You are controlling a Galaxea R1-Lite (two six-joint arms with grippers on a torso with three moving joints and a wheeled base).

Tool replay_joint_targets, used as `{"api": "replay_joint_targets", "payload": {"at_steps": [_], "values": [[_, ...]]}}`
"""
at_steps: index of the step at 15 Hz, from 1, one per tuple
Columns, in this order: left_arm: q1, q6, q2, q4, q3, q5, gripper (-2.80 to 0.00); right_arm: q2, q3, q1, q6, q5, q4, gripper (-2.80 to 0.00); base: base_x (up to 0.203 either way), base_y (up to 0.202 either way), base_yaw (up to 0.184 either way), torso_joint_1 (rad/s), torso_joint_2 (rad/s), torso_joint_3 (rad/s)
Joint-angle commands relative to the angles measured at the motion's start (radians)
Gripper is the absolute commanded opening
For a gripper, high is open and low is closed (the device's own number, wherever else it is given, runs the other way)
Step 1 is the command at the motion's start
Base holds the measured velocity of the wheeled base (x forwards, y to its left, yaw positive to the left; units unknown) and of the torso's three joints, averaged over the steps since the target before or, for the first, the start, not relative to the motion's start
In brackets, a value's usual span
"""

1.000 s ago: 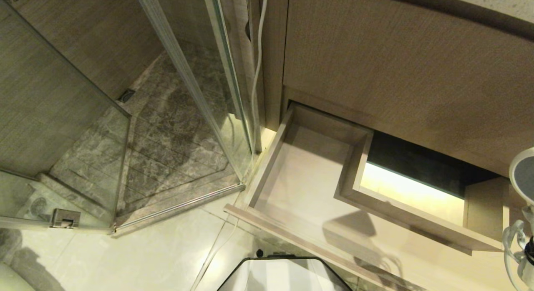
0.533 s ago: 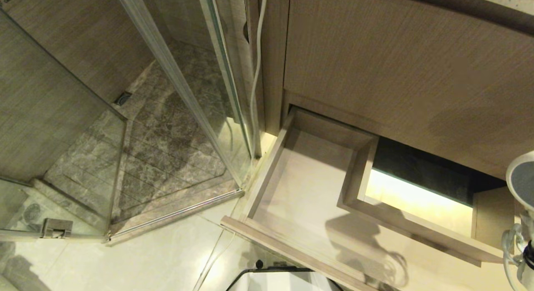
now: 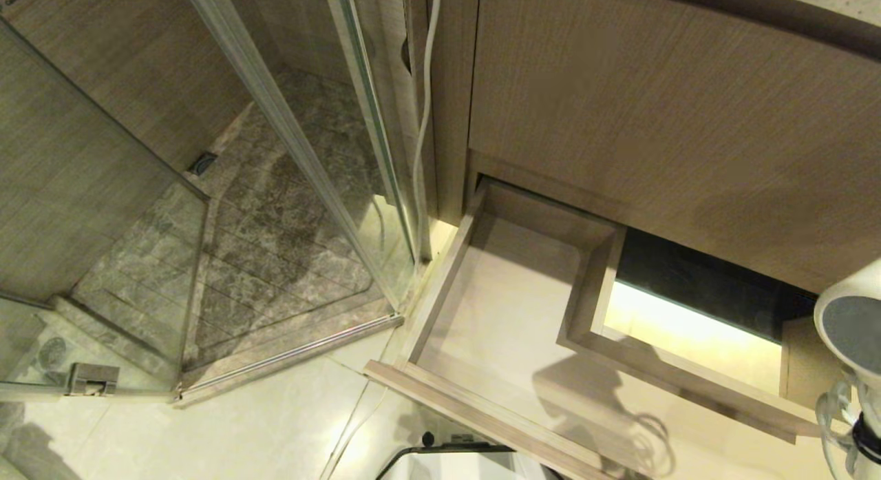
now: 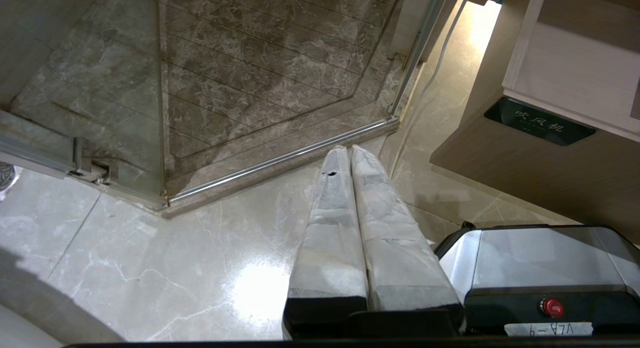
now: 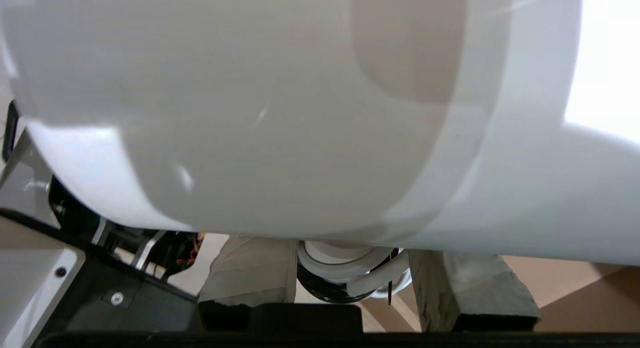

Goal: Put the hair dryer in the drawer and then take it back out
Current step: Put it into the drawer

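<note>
The white hair dryer (image 3: pixel 850 321) sits at the right edge of the head view, its round dark grey end facing up toward the camera, above and to the right of the open drawer (image 3: pixel 495 308), not inside it. Its coiled white cord (image 3: pixel 836 414) hangs in loops just below the barrel. In the right wrist view the dryer's fat white barrel (image 5: pixel 300 113) fills nearly the whole picture, and the right gripper (image 5: pixel 352 273) is clamped on the handle (image 5: pixel 345 253) under that barrel, one taped finger (image 5: pixel 252 270) on each side with cord loops between them. The drawer is pulled well out of the wood-grain vanity cabinet (image 3: pixel 674 122); its pale floor is bare apart from the shadow of the dryer and cord, and it has a notched rear wall beside a lit recess. The left wrist view shows the drawer's front with its small dark label plate (image 4: pixel 540 122). The left gripper (image 4: pixel 350 153) hangs over the marble floor tiles (image 4: pixel 150 268), its two fingers pressed together, holding nothing, near the glass shower door (image 3: pixel 103 211). A white cable (image 3: pixel 423 108) runs down the cabinet's edge.
</note>
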Motion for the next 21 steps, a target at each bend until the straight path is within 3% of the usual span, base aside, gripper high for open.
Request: {"api": "replay_joint_targets", "payload": {"at_steps": [1,7,14,21], "values": [[0.000,0.000,0.002,0.000,0.000,0.000,-2.80,0.006,0.007,0.008,-0.008,0.001,0.012,-2.80,0.000,0.000,0.000,0.000,0.00,0.000],[0.000,0.000,0.002,0.000,0.000,0.000,-2.80,0.112,0.016,0.081,-0.011,0.000,-0.001,-2.80,0.000,0.000,0.000,0.000,0.00,0.000],[0.000,0.000,0.002,0.000,0.000,0.000,-2.80,0.333,0.036,0.246,0.020,0.001,-0.162,-2.80,0.000,0.000,0.000,0.000,0.00,0.000],[0.000,0.000,0.002,0.000,0.000,0.002,-2.80,0.546,0.037,0.308,0.020,0.001,-0.270,-2.80,0.000,0.000,0.000,0.000,0.00,0.000]]}}
